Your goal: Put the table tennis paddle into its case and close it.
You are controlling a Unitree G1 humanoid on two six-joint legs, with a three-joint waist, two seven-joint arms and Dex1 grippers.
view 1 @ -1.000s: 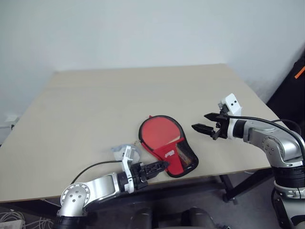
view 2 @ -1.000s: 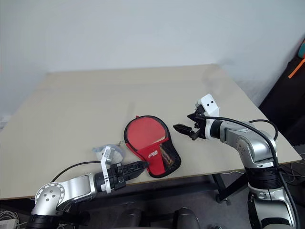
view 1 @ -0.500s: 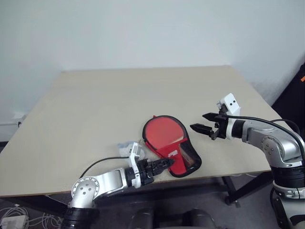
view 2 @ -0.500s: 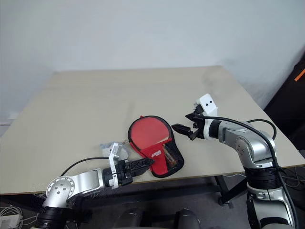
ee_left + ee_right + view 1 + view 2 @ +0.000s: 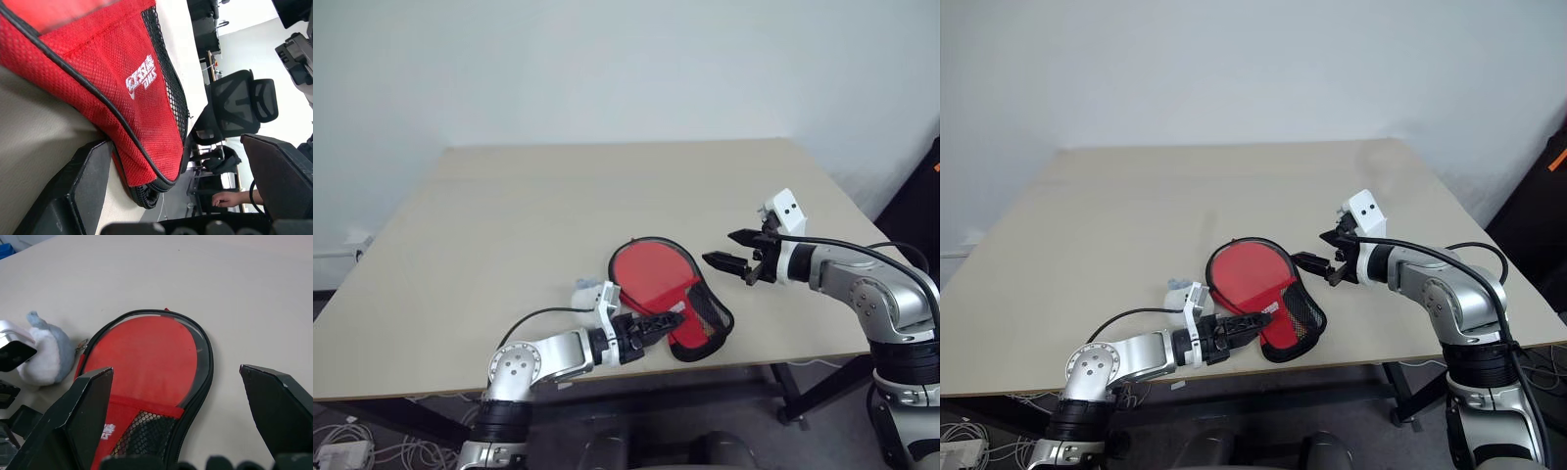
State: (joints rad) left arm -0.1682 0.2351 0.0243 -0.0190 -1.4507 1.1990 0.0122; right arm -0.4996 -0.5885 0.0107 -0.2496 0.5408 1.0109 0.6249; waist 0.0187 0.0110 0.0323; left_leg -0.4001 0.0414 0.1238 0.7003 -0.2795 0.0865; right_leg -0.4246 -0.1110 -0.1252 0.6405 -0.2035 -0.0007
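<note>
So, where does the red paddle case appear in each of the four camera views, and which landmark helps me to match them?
Left eye view: the case lies near the table's front edge, between both grippers.
Right eye view: the same place, slightly left of centre.
Left wrist view: its red mesh side crosses the upper left.
Right wrist view: it lies in the centre.
Shared landmark: the white logo on the red fabric.

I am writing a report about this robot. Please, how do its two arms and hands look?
Both arms are rounded silver metal with black joints and a thin black cable. Each ends in a white wrist block and a hand of two black pointed fingers: left hand, right hand. The right block shows two dark dots.
</note>
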